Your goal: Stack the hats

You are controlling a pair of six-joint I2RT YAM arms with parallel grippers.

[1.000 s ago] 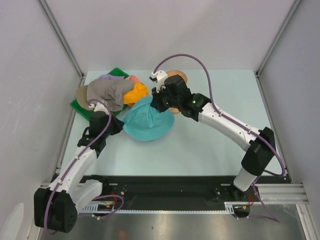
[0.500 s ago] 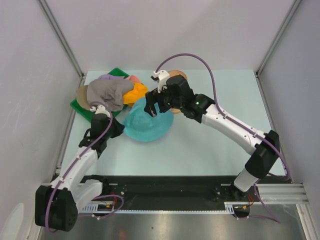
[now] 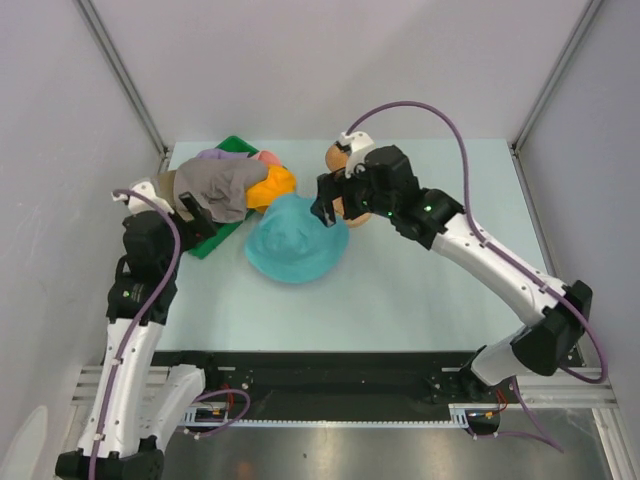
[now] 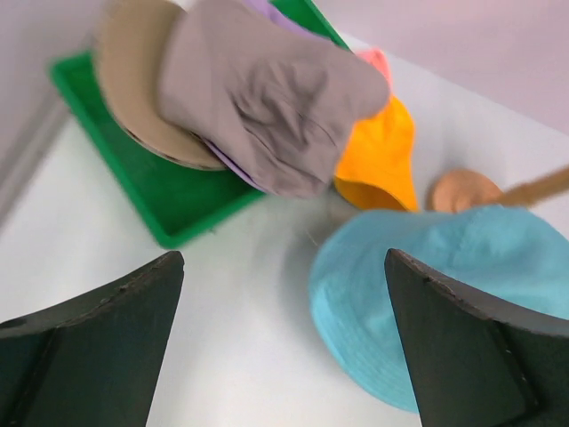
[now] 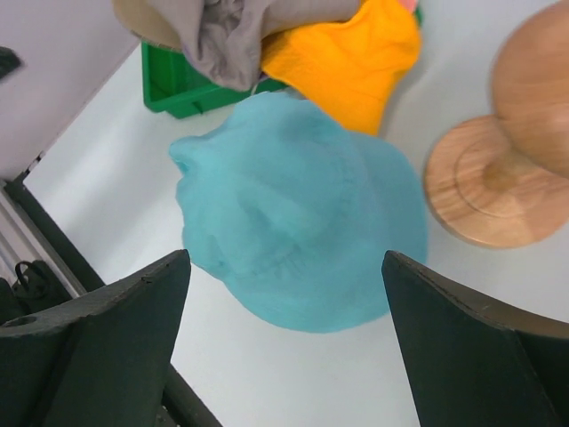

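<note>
- Grey hat point(image 3: 215, 190) and orange hat point(image 3: 272, 186) heaped at the green tray point(image 4: 156, 182): loosely piled, partly done.
- Teal hat point(image 3: 295, 242) lies flat just beside them, yet to be added.
- Left gripper point(image 4: 283, 260) and right gripper point(image 5: 284, 260): both spread wide, empty.

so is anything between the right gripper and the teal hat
Nothing visible. The open right gripper hangs directly over the teal hat with only air between them. The wooden stand sits off to one side, clear of the path.
</note>
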